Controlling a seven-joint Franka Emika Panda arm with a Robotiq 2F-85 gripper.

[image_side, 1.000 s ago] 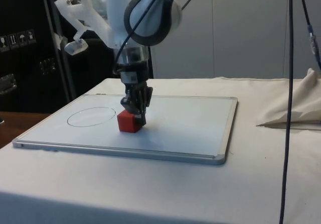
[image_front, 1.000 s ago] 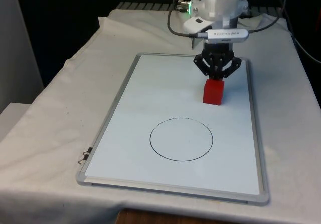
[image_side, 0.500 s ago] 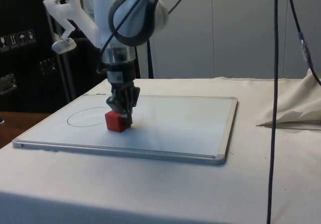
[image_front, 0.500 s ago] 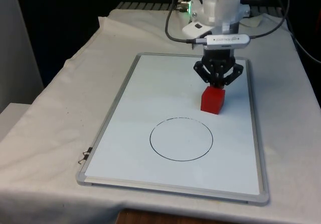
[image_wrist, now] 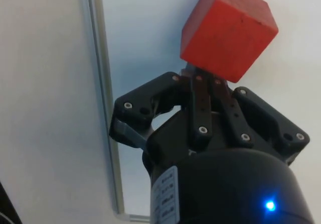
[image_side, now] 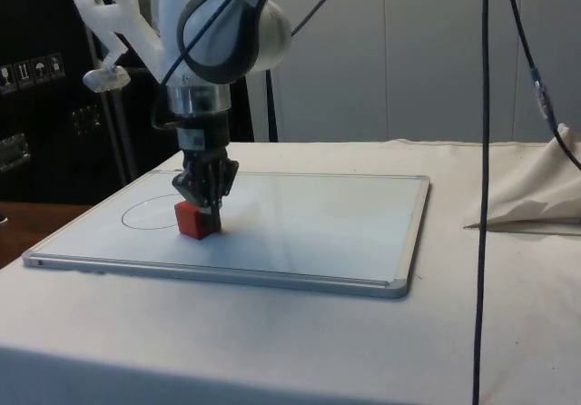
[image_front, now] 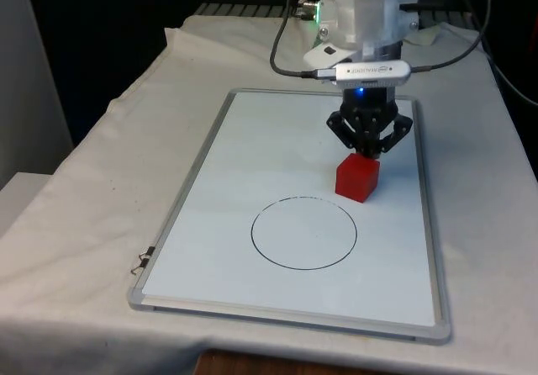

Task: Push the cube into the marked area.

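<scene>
The worktop (image_front: 84,224), draped in a white cloth, carried a whiteboard (image_front: 235,165) lying flat, its pale frame running round a bare white face. On that face a thin black circle (image_front: 304,233) had been drawn as the marked area, toward the near end of the board in the front view.

The arm reached down over the board with the pincer (image_front: 368,146) pointing straight at the surface. Its two fingers were pressed together with nothing between them, as the wrist view made plain, and their joined tips touched the far face of the red cube (image_front: 357,178). The pincer was therefore acting as a blunt pusher, not as a grasp.

The cube sat on the board just outside the circle, beside the line on the front view's right and slightly beyond it. In the side view the cube (image_side: 190,220) stood near the drawn line, with the pincer (image_side: 207,207) at its back edge. In the wrist view it looked turned a little, one corner leading.

By my reading, the push was well under way but not finished: the cube was at the ring's edge, none of it clearly inside. What was left was a short further shove toward the circle's middle.
</scene>
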